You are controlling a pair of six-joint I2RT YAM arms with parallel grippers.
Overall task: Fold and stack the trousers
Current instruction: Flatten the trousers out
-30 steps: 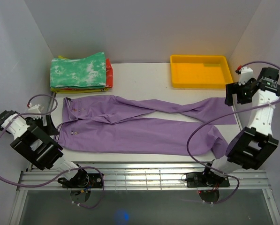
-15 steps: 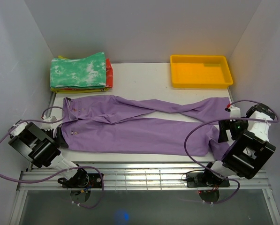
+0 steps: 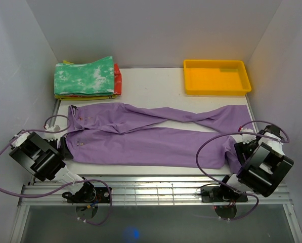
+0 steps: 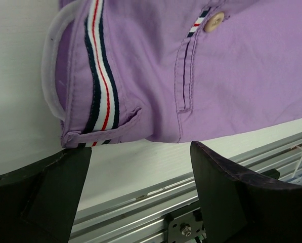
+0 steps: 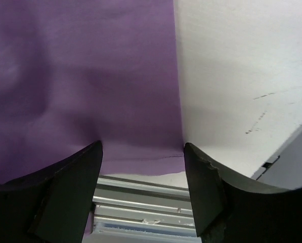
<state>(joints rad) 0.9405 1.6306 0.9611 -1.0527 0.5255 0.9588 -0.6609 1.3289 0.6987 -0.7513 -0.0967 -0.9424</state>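
While the white table (image 3: 156, 86) bears the lilac trousers (image 3: 151, 142) spread flat along its near side, waist left and legs running right, the left gripper (image 4: 140, 152) stands open at the near corner of the striped waistband (image 4: 101, 96) and the right gripper (image 5: 143, 149), jaws likewise apart, straddles the near leg's hem.

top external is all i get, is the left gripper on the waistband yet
observer: not yet. The left wrist view shows the left gripper open, with the near corner of the striped waistband of the trousers just ahead of its fingers, unpinched.
operator: and the right one
observer: the right wrist view shows the right gripper with its jaws apart over the leg hem. The hem's corner lies in the gap, close to one finger.
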